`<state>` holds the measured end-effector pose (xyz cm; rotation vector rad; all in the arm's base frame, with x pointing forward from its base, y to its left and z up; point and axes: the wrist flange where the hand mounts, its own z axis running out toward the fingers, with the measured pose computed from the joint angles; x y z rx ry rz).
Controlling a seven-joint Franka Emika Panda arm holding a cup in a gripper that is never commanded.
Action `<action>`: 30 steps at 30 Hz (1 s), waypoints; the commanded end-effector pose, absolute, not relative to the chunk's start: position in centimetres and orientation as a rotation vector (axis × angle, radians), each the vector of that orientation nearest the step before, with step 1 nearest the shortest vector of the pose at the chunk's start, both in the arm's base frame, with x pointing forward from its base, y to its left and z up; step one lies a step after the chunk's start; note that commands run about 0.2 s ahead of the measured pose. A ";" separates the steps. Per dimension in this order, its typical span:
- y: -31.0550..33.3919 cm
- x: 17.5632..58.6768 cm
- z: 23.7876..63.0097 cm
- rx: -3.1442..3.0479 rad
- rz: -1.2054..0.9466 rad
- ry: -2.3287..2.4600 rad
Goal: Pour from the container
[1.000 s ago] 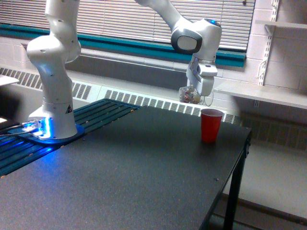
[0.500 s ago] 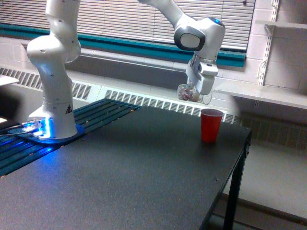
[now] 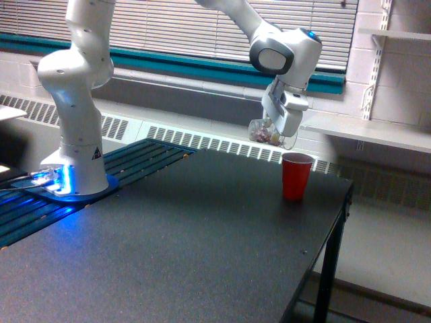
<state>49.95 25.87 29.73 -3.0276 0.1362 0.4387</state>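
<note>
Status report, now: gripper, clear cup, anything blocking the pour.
Gripper shut on clear cup, held in the air. Clear cup holds brownish pieces, above the red cup and toward the exterior view's left. Nothing between them.

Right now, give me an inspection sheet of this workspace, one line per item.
Surface: dark table, mostly bare.
Job's things: clear cup with brownish-red pieces, held in the air, above and to the exterior view's left of the red cup, which stands upright near the table's far edge.
Clutter: nothing seen.
End effector: shut on the clear cup.
Cables: thin loop hanging by the end effector.
Surroundings: window blinds, radiator grille, wall shelves, blue-lit robot base.
</note>
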 end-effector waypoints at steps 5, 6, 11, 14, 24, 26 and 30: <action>25.7 50.6 29.5 -3.027 0.467 0.119; 25.7 50.6 29.5 -3.029 0.473 0.115; 25.7 51.0 29.3 -3.030 0.494 0.106; 25.7 51.2 29.3 -3.026 0.511 0.101; 25.7 51.8 29.1 -3.031 0.575 0.048; 25.6 51.9 29.1 -3.029 0.591 0.038; 25.7 52.0 29.2 -3.028 0.620 0.017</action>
